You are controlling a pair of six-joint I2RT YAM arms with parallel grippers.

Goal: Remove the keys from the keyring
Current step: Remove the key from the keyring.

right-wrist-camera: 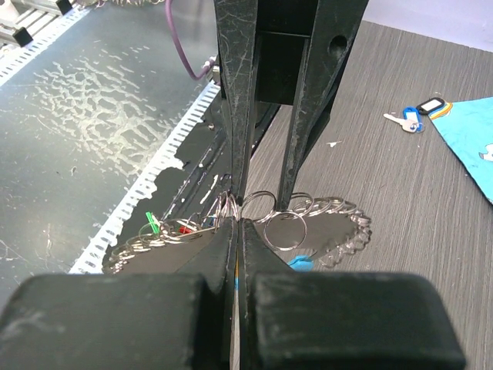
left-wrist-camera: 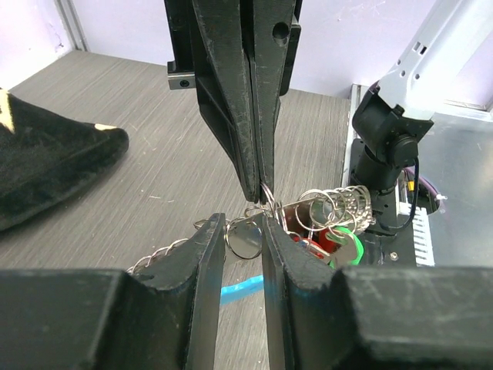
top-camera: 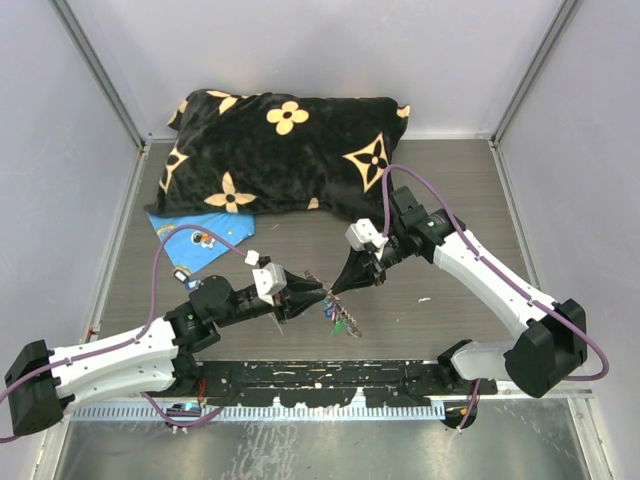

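Keyring (right-wrist-camera: 339, 210) with keys (left-wrist-camera: 333, 245), over desk (top-camera: 450, 200), near side of pillow (top-camera: 280, 150): right pincer (right-wrist-camera: 237, 225) pressed together on one loop, left pincer (left-wrist-camera: 243, 225) part open around a neighbouring ring.

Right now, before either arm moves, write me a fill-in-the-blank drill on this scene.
1. The right gripper is ____ on the keyring.
2. The left gripper has a round metal ____ between its fingers.
3. The pillow at the back, patterned with yellow flowers, is ____.
4. One curved section of the keyring is light ____.

Missing words: shut; ring; black; blue.
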